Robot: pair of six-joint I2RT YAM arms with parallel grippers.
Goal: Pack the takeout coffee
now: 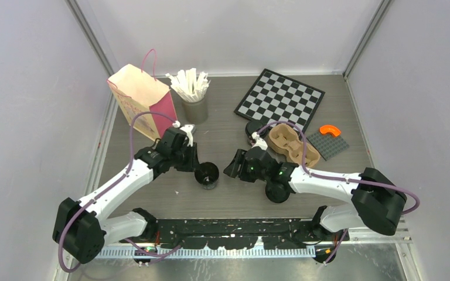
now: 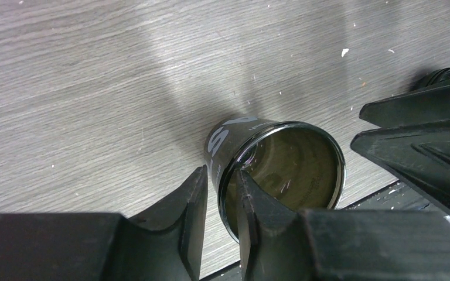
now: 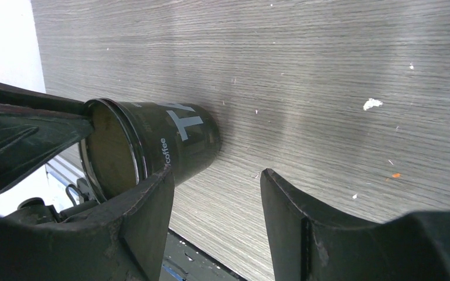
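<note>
**Left end effector straddles the open cup's rim; right one stands open beside it**

The left end effector (image 2: 221, 181) has its two fingers (image 2: 193, 202) set narrowly apart over the rim of the black cup (image 2: 278, 170), one outside the wall and one inside the mouth. Whether they press on the wall or merely flank it cannot be told from the left wrist view. The cup stands upright on the tabletop (image 1: 225, 132) near the middle of the front half, between the two arms. Its mouth is uncovered and shows a brown lining, and white lettering runs down its side.

The right end effector (image 3: 217, 190) is open with only bare tabletop between its fingers. The cup sits just beside its left finger, outside the gap.

Farther out, a second black round piece (image 1: 278, 192) lies partly hidden under the right forearm — cup or lid cannot be told. Behind the right arm sits the brown pulp carrier (image 1: 293, 146). To its right, a grey studded plate (image 1: 327, 145) carries an orange piece (image 1: 330, 130). A chessboard (image 1: 279, 98) lies at the back. At the back left, a grey cup (image 1: 194, 109) holds white stirrers (image 1: 190, 84) beside a pink bag (image 1: 140, 99).
</note>
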